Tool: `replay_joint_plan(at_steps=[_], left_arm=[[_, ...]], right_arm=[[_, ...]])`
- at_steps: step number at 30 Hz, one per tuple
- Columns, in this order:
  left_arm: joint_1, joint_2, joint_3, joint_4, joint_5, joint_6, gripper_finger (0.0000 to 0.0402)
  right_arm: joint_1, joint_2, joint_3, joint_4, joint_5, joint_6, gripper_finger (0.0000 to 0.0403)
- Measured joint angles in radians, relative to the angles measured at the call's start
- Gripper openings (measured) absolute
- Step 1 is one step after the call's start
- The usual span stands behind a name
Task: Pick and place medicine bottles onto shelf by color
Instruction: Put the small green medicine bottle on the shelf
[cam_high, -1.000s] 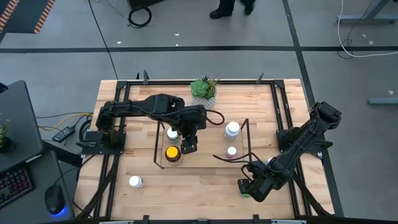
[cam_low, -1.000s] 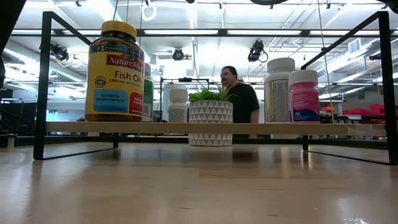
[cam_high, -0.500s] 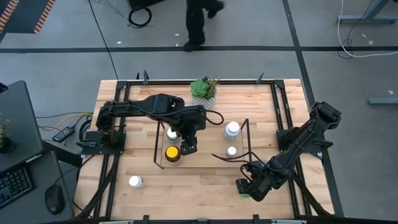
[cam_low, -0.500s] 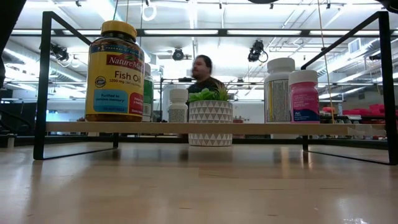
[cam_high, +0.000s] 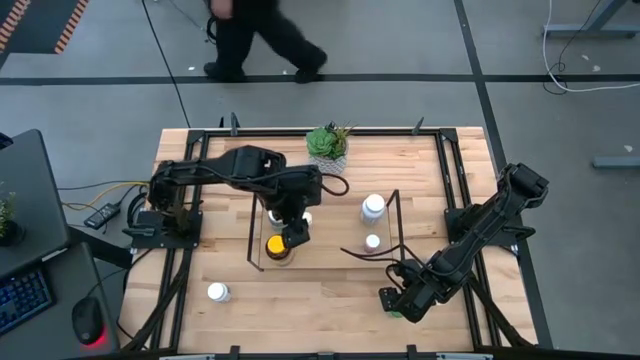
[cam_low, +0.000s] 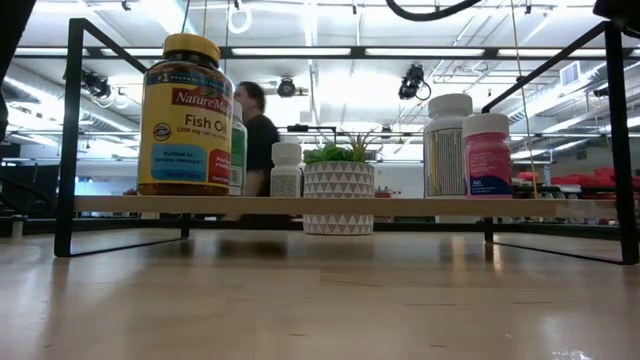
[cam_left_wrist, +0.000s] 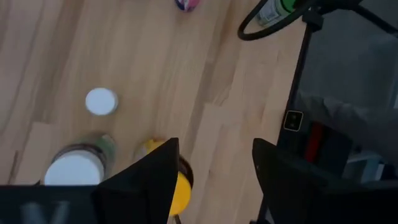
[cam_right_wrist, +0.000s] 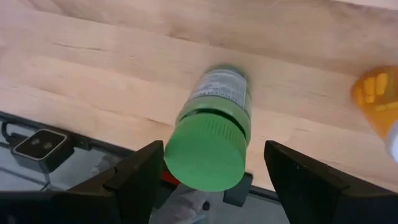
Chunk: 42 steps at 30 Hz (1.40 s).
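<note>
High view: the right tool (cam_high: 392, 303) lay low at the bench's (cam_high: 330, 300) near right edge, fingers spread around a green-capped bottle (cam_right_wrist: 211, 140) standing upright. The left tool (cam_high: 292, 236) hovered open over the shelf (cam_high: 395, 215), above the yellow-capped amber bottle (cam_high: 275, 245). White bottles (cam_high: 373, 207) stood on the shelf's right end.

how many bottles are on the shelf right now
5 seen on the shelf: fish oil, green-label one behind it, small white, big white, pink. More may hide.

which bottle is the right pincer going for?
The green-capped bottle, standing between the open right pincer fingers near the table's front right; the others have white, yellow or pink caps.
</note>
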Motion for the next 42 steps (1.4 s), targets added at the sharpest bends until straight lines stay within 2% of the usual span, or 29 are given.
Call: replay_joint_plan(at_steps=[9,17,23,28,36,42], left_arm=[[0.009,-0.012,0.0,-0.096,-0.002,-0.006,0.0203],[0.008,-0.013,0.0,-0.093,-0.002,-0.004,0.0202],[0.006,-0.013,0.0,-0.092,-0.002,-0.001,0.0196],[0.008,-0.012,0.0,-0.091,-0.002,-0.001,0.0194],[0.008,-0.012,0.0,-0.09,-0.002,0.0,0.0193],[0.008,-0.012,0.0,-0.09,-0.002,0.001,0.0187]], right_arm=[[-0.014,0.009,-0.001,-0.003,0.005,-0.008,0.0286],[-0.014,0.082,-0.001,0.13,-0.027,-0.018,0.0286],[-0.012,0.078,-0.001,0.094,-0.029,-0.016,0.0284],[-0.003,0.077,-0.001,0.096,-0.053,-0.028,0.0268],[0.007,0.074,0.008,0.092,-0.078,-0.075,0.0219],[0.007,0.075,0.046,0.05,-0.071,-0.129,0.0214]])
